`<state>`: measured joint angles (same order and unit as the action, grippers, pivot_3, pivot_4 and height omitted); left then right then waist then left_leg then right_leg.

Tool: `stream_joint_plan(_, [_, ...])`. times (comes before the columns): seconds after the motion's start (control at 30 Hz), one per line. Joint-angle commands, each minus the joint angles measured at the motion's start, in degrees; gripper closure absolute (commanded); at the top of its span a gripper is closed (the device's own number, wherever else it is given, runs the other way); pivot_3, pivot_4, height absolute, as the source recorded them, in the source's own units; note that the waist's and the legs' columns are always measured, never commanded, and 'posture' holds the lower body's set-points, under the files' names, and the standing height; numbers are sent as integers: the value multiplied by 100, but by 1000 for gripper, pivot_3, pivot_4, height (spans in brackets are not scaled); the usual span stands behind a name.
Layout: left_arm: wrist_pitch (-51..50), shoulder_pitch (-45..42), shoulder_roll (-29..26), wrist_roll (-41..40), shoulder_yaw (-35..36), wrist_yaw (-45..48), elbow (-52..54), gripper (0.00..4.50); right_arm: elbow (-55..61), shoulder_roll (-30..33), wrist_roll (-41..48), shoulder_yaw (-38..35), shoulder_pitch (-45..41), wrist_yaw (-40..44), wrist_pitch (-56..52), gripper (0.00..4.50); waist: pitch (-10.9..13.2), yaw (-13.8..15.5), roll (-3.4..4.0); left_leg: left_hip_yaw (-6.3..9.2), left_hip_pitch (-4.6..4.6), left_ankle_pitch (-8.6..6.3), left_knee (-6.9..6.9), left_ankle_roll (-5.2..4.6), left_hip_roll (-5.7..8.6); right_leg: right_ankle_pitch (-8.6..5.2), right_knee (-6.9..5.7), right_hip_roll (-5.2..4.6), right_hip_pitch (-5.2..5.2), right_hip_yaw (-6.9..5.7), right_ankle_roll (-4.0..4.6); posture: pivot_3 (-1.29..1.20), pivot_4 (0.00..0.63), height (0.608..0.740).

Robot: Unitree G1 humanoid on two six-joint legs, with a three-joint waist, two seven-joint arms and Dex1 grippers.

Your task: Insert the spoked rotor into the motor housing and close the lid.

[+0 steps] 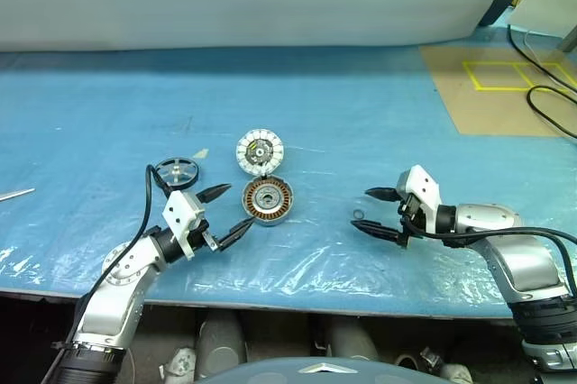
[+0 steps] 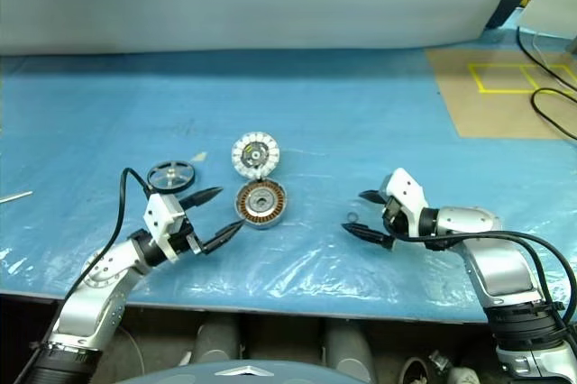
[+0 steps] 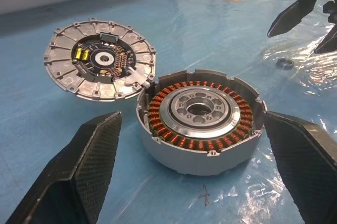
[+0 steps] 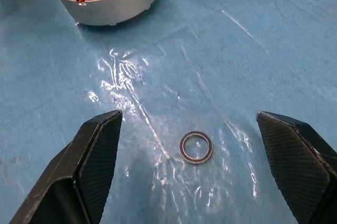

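Motor housing (image 1: 267, 200) sat mid-table on the blue sheet (image 1: 361, 114), copper windings facing up, hub bare. Lid (image 1: 260, 151) lay tilted just behind it, segmented face up, rims touching or nearly so (wrist view suggests contact, can't be sure). Spoked rotor (image 1: 177, 170) rested on the sheet to the housing's left, apart from both discs. L gripper (image 1: 226, 211) hung just left of the housing w/ fingers spread wide, nothing between them, pointing at the housing. R gripper (image 1: 376, 213) was well to the housing's right, fingers also spread wide and empty, aimed down at a small ring (image 4: 196, 147) lying on the sheet btwn its tips.
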<state>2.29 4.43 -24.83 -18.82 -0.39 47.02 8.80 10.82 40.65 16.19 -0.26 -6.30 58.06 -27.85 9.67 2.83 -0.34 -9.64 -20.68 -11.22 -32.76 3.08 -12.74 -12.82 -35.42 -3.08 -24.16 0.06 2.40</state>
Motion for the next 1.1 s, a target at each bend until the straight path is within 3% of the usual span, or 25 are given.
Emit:
stream_joint_plan(0.03, [109, -59, -22, -10, 5, 45, 59, 0, -30, -58, -13, 17, 9, -144, 150, 185, 0, -6, 0, 0, 1, 0, 0, 0, 0, 0, -1, 0, 0, 0, 0, 0, 150, 740])
stream_joint_plan(0.4, [-87, -25, -85, -31, -4, 25, 285, 0, -400, -14, -292, 446, 43, -191, 371, 185, 0, -3, 0, 0, -1, 0, 0, 0, 1, -1, 0, -1, 0, 0, -1, 0, 150, 740])
stream_joint_plan(1.0, [-129, -73, -125, -2, 0, 5, 220, 0, -558, 48, -277, 343, 206, -184, 529, 185, -1, 7, -1, 0, 6, 0, -1, -1, 1, -1, 0, -2, 9, -1, -1, 0, 150, 740])
stream_joint_plan(1.1, [-124, -118, -119, 7, -7, 6, 189, 0, -646, 42, -327, 345, 156, -245, 558, 755, -2, 8, -1, 0, 7, 0, -1, -1, 1, -1, 0, -2, 10, -1, -1, 0, 150, 740])
